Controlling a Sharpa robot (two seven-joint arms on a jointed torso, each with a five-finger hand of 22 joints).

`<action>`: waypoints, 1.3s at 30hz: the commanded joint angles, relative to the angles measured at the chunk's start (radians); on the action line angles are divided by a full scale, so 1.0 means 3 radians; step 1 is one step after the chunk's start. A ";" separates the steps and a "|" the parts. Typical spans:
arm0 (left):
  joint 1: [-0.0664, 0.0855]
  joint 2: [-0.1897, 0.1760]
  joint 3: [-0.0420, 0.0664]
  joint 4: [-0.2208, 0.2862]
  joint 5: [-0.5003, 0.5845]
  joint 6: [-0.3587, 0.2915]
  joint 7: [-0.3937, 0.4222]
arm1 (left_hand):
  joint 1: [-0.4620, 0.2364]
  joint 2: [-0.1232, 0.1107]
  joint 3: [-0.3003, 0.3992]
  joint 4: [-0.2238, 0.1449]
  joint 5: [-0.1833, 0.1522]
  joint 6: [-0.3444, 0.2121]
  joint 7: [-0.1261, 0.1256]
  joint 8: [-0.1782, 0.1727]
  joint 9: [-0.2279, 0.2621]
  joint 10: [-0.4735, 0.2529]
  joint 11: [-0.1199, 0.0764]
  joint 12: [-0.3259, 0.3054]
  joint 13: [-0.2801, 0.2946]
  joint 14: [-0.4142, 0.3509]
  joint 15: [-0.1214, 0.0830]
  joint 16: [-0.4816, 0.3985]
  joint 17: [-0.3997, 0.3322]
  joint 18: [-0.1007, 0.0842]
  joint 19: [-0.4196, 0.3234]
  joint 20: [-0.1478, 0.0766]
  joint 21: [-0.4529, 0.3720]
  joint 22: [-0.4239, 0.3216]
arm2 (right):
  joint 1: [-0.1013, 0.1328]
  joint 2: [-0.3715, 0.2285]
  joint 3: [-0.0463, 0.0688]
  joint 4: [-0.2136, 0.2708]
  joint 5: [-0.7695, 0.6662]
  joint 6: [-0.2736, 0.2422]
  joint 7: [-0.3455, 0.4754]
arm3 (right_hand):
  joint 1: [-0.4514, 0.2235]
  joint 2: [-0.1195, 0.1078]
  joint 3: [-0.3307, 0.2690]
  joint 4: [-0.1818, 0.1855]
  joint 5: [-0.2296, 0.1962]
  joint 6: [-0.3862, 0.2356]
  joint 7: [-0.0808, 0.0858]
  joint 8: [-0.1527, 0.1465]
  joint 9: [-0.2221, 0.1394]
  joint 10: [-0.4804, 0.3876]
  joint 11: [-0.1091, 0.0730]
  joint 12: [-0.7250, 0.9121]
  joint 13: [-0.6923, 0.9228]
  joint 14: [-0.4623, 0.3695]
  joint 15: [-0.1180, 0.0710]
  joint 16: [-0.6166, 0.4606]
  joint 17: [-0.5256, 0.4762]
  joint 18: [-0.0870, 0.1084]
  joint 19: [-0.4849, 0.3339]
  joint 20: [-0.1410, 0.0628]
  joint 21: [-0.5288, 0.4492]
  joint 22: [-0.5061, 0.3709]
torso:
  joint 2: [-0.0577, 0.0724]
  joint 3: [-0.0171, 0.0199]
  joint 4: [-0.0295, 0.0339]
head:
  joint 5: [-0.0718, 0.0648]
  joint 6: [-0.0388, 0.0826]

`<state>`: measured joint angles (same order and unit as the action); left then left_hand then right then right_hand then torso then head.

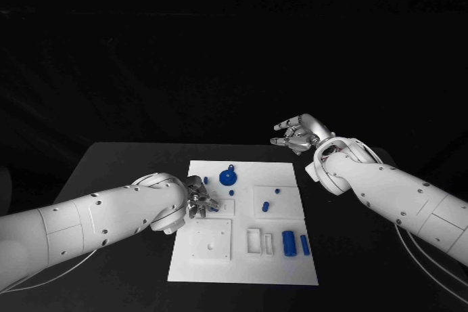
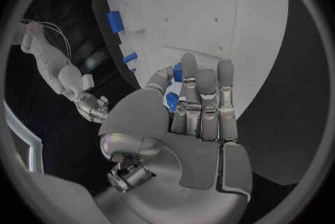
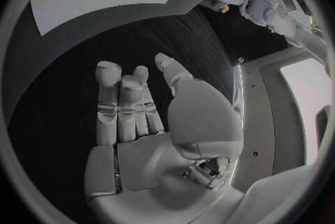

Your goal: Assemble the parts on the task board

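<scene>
The white task board (image 1: 244, 258) lies mid-table. My left hand (image 1: 200, 201) hovers over its left edge by a small square recess. In the left wrist view the thumb and fingers (image 2: 202, 101) pinch a small blue part (image 2: 172, 101). A round blue part with a tab (image 1: 227, 176) and a few small blue pegs (image 1: 265, 206) lie on the far half. Two blue cylinders (image 1: 289, 241) lie near the right edge. My right hand (image 1: 300, 135) is raised beyond the board's far right corner; its fingers (image 3: 122, 101) are partly curled and hold nothing.
Raised white blocks and slots (image 1: 260, 239) sit on the board's near half, beside a square plate (image 1: 212, 240) with holes. Bare black table (image 1: 117, 170) surrounds the board on both sides.
</scene>
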<state>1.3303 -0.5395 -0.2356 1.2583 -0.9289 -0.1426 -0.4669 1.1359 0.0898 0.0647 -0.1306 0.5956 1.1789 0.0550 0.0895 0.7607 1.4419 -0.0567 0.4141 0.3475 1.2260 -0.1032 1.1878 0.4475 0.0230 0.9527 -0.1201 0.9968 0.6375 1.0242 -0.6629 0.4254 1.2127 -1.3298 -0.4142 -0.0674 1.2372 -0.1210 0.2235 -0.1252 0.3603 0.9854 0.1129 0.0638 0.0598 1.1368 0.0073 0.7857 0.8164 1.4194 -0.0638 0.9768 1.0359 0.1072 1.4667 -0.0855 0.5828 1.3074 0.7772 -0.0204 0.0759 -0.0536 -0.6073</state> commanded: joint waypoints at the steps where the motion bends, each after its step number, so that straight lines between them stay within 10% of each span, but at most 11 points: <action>1: -0.0013 -0.0006 -0.0006 -0.0012 -0.0071 -0.0056 -0.0009 | -0.0020 -0.0005 0.0475 -0.0492 0.0041 0.0178 -0.0174 0.0017 0.0178 0.0033 -0.0013 0.0009 0.0009 0.0043 -0.0004 -0.0010 0.0013 0.0047 0.0064 -0.0005 -0.0038 -0.0010 | 0.0001 0.0004 0.0002 -0.0002 0.0020 0.0017 0.0023 | -0.0017 0.0003 -0.0013 0.0009 0.0012 0.0014 0.0005 -0.0010 0.0005 0.0006 -0.0021 0.0020 -0.0004 0.0017 -0.0014 0.0004 0.0005 0.0028 0.0166 -0.0003 0.0018 0.0183 | 0.0000 -0.0001 0.0003 | -0.0007 -0.0001; 31: -0.0024 0.0037 0.0002 -0.0044 -0.0072 -0.0105 0.0012 | -0.0039 -0.0034 0.0503 -0.0495 0.0087 0.0199 -0.0182 0.0035 0.0183 0.0072 -0.0028 0.0024 0.0046 0.0088 -0.0021 -0.0018 0.0082 0.0021 0.0279 -0.0028 -0.0484 0.0464 | 0.0000 0.0034 0.0002 -0.0036 0.0020 0.0056 -0.0006 | -0.0016 0.0010 -0.0023 0.0008 0.0030 0.0028 0.0003 -0.0009 0.0005 0.0013 -0.0023 0.0023 -0.0003 0.0024 -0.0017 0.0012 0.0012 0.0026 0.0169 -0.0005 0.0041 0.0185 | -0.0002 0.0004 0.0003 | -0.0007 -0.0001; 32: -0.0024 0.0039 0.0002 -0.0044 -0.0072 -0.0107 0.0014 | -0.0039 -0.0029 0.0499 -0.0494 0.0084 0.0191 -0.0184 0.0038 0.0181 0.0066 -0.0031 0.0030 0.0058 0.0100 -0.0022 -0.0030 0.0097 -0.0008 0.0620 -0.0029 -0.1452 0.1621 | 0.0000 0.0036 0.0002 -0.0037 0.0020 0.0057 -0.0007 | -0.0016 0.0010 -0.0023 0.0008 0.0030 0.0028 0.0003 -0.0009 0.0005 0.0013 -0.0023 0.0023 -0.0003 0.0024 -0.0017 0.0012 0.0012 0.0026 0.0169 -0.0005 0.0041 0.0185 | -0.0002 0.0004 0.0003 | -0.0007 -0.0001; 39: -0.0026 0.0048 0.0002 -0.0046 -0.0072 -0.0142 0.0039 | -0.0033 -0.0039 0.0491 -0.0500 0.0092 0.0192 -0.0183 0.0038 0.0173 0.0064 -0.0026 0.0031 0.0058 0.0111 -0.0017 -0.0035 0.0090 -0.0023 0.0717 -0.0026 -0.1748 0.1926 | 0.0000 0.0044 0.0002 -0.0046 0.0020 0.0071 -0.0015 | -0.0016 0.0010 -0.0023 0.0008 0.0030 0.0028 0.0003 -0.0009 0.0005 0.0013 -0.0023 0.0023 -0.0003 0.0024 -0.0017 0.0012 0.0012 0.0026 0.0169 -0.0005 0.0041 0.0185 | -0.0002 0.0003 -0.0003 | -0.0006 0.0016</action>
<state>1.3246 -0.5278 -0.2342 1.2442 -0.9488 -0.1780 -0.4653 1.1180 0.0720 0.0633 -0.1321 0.6195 1.1932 0.0403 0.0957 0.8132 1.4618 -0.0658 0.4182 0.3642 1.2508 -0.1103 1.1808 0.4756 0.0230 1.1633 -0.1271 0.4809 1.2063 1.0242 -0.6510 0.4254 1.1992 -1.3268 -0.4083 -0.0719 1.2374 -0.1211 0.2225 -0.1241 0.3651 0.9853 0.1127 0.0638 0.0604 1.1421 0.0055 0.7858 0.8166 1.4231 -0.0674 0.9768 1.0385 0.1072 1.4667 -0.0856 0.5887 1.3079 0.7765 -0.0193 0.0755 -0.0549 -0.6045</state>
